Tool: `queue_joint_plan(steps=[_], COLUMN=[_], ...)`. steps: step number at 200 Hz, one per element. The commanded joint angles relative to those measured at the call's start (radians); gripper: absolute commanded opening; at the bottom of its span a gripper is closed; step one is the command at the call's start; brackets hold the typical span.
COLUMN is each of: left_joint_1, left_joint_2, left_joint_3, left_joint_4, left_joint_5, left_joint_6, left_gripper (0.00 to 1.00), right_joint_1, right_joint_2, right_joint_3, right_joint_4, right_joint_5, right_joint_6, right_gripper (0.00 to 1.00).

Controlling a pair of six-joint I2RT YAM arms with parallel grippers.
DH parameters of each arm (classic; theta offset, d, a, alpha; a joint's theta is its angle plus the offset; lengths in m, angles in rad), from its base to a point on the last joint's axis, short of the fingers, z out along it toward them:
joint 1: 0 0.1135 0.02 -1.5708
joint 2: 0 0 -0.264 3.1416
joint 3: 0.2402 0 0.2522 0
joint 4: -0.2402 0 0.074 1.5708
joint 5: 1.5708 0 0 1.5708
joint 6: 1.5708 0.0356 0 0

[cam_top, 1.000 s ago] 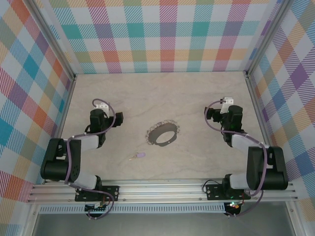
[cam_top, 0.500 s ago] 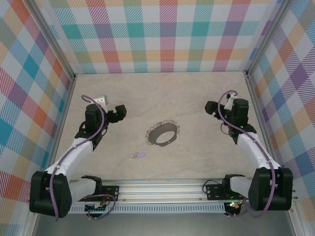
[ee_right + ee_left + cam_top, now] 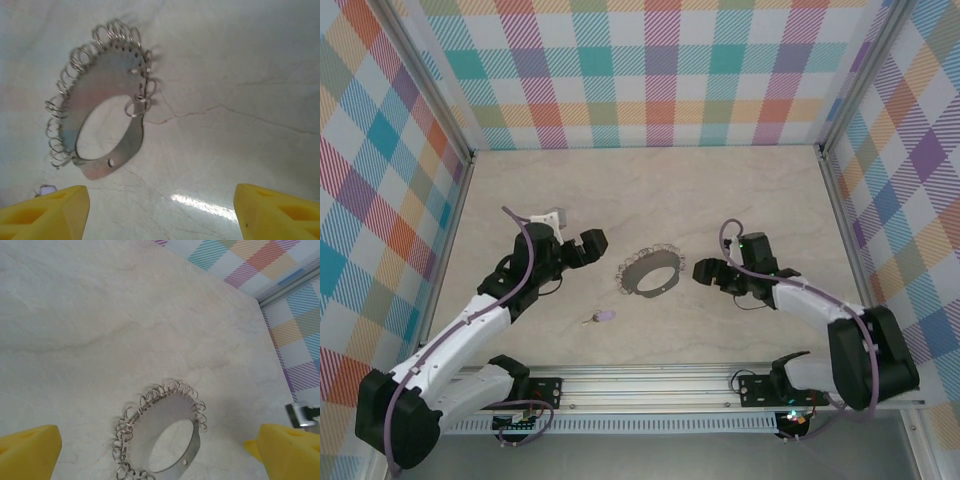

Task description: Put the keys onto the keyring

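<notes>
On the pale marbled table, left gripper jaws spread wide, right gripper jaws apart and empty, grey keyring lying between them mid-table, tiny lilac key nearer the arms' bases, apart from the hoop.

The tabletop is a pale, marble-look surface with faint grey veins, shut in on three sides by panels of pastel plaid: a back wall, a left wall and a right wall. Silvery metal posts run along the back corners, and a ribbed aluminium rail spans the near edge — below it lies a dull grey floor. The light is even and soft, with one small bright glare patch on the table.
</notes>
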Motion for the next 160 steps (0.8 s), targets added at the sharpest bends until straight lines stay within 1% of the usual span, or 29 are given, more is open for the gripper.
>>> queue_joint_plan(steps=[1,46,97,139,160], left_joint_1=[-0.032,-0.063,-0.079,-0.081,-0.081], left_joint_2=[-0.022,-0.015,0.006,0.021,0.031], left_joint_3=[0.013,0.019,0.036,0.036,0.032], left_joint_4=[-0.059,-0.062,-0.06,-0.054,-0.052], left_joint_5=[-0.041,-0.042,-0.043,-0.037,-0.038], left_joint_6=[-0.031,-0.022,-0.003,0.01,0.017], left_gripper=[1.0,1.0,1.0,1.0,1.0], right_joint_1=[0.045,0.112,0.131,0.132,0.138], right_joint_2=[0.075,0.221,0.349,0.411,0.434], right_joint_3=[0.041,0.144,0.252,0.317,0.348], right_joint_4=[0.07,0.087,0.072,0.069,0.06], right_joint_5=[0.022,0.063,0.07,0.069,0.059], right_joint_6=[0.04,0.039,0.021,0.013,0.007], right_gripper=[0.75,0.73,0.71,0.7,0.68])
